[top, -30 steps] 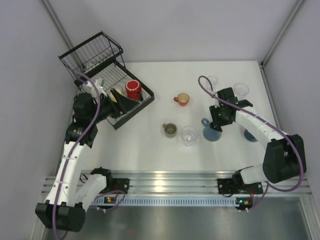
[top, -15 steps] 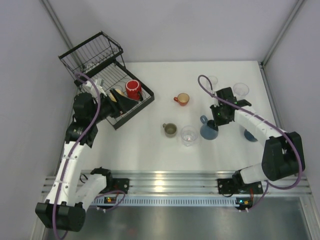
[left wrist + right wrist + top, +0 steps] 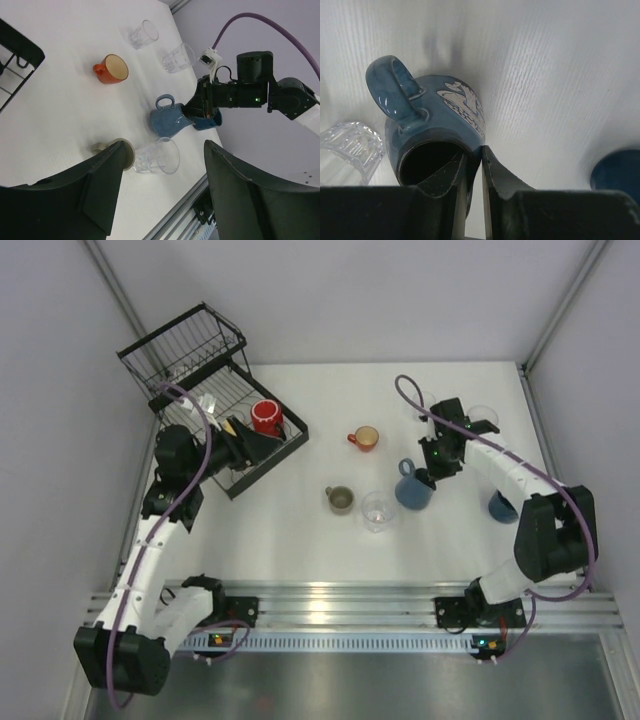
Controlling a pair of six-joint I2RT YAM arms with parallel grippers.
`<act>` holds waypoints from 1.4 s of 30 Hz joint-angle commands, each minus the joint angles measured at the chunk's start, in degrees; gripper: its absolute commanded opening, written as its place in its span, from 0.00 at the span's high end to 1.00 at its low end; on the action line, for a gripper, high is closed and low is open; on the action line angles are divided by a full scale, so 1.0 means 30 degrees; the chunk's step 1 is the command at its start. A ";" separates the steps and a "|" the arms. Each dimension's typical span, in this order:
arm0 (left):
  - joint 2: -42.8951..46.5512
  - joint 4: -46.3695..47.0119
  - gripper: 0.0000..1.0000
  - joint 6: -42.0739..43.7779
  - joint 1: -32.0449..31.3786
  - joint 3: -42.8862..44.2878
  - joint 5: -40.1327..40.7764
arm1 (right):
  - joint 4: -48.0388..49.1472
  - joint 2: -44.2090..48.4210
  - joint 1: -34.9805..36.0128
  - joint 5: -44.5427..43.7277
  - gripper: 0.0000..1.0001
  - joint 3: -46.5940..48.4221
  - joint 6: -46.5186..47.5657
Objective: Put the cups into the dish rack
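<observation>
The rack sits at the upper left of the top view. A red mug stands in its low tray part. The left pincer hangs over that tray, its fingers wide apart with nothing between them.

Right of centre on the worktop, the right pincer is clamped on the rim of a blue mug. An orange cup, an olive mug and a tumbler stand apart in the middle. A second blue cup is at the right.

Only the right wrist view shows one finger inside the mug's mouth, the other outside, and a white pattern on its side. The left wrist view shows the mug tilted, two more tumblers at its top, and just a corner of the rack at its left edge.
</observation>
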State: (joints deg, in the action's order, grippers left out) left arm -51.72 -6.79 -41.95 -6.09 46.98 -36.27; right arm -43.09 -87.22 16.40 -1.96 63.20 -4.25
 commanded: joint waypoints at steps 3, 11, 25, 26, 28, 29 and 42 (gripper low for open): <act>-0.1125 0.4575 0.31 -0.0108 -0.0780 0.0245 -0.1239 | -0.0635 0.0274 -0.0633 0.1996 1.00 0.4037 -0.0253; -0.2972 0.4577 0.31 0.0888 -0.3213 0.1243 -0.0830 | -0.0053 0.0889 -0.1336 0.4017 1.00 0.5126 -0.0545; -0.6662 0.6363 0.31 0.1241 -0.3771 0.5519 -0.4117 | 0.7476 0.3056 -0.3153 1.8847 1.00 0.3368 -0.5935; -0.6868 0.6335 0.32 0.1067 -0.3743 0.5869 -0.3908 | 0.7479 0.3174 -0.3153 1.8700 1.00 0.3338 -0.5849; -0.7220 0.6335 0.32 0.0396 -0.3742 0.6193 -0.3992 | 0.7363 0.3555 -0.3182 1.8320 1.00 0.3249 -0.5586; -0.7511 0.6508 0.32 0.0217 -0.3771 0.6398 -0.4167 | 0.6985 0.3643 -0.3183 1.8173 1.00 0.3308 -0.5411; -0.8511 0.6598 0.30 0.1007 -0.4328 0.6606 -0.3909 | 0.5609 0.5165 -0.2831 1.0839 1.00 0.2310 -0.5059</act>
State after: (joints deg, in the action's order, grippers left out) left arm -77.62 9.10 -40.34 -18.81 65.69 -48.18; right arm -25.54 -76.47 7.55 40.77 66.85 -21.10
